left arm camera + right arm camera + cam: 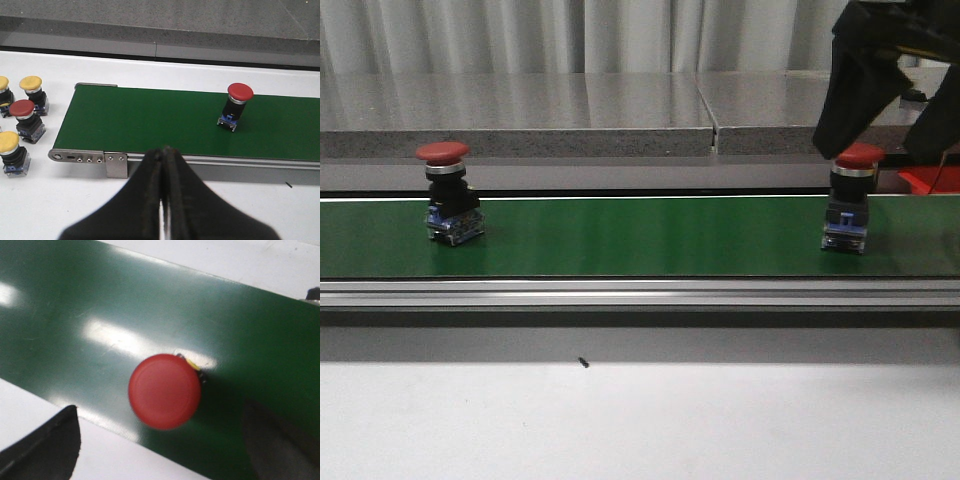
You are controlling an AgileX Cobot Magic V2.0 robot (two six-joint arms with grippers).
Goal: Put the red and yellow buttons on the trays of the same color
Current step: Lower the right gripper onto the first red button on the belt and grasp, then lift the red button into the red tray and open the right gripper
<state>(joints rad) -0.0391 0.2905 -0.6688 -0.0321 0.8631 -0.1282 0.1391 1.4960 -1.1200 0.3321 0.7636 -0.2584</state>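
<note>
Two red buttons stand upright on the green belt (640, 235): one at the left (447, 190) and one at the right (850, 195). My right gripper (872, 140) hangs open over the right button, one finger on each side of its cap and neither touching it. From the right wrist, that red cap (165, 391) sits between the open fingers (50, 447). My left gripper (163, 155) is shut and empty, in front of the belt's near rail and away from the left red button (239, 104). A corner of the red tray (930, 178) shows at the far right. No yellow tray is in view.
Off the belt's left end, loose buttons stand on the white table: a red one (22, 119) and three yellow ones (31, 87), (10, 150), (2, 89). A grey stone ledge (520, 110) runs behind the belt. An aluminium rail (640, 292) edges its front.
</note>
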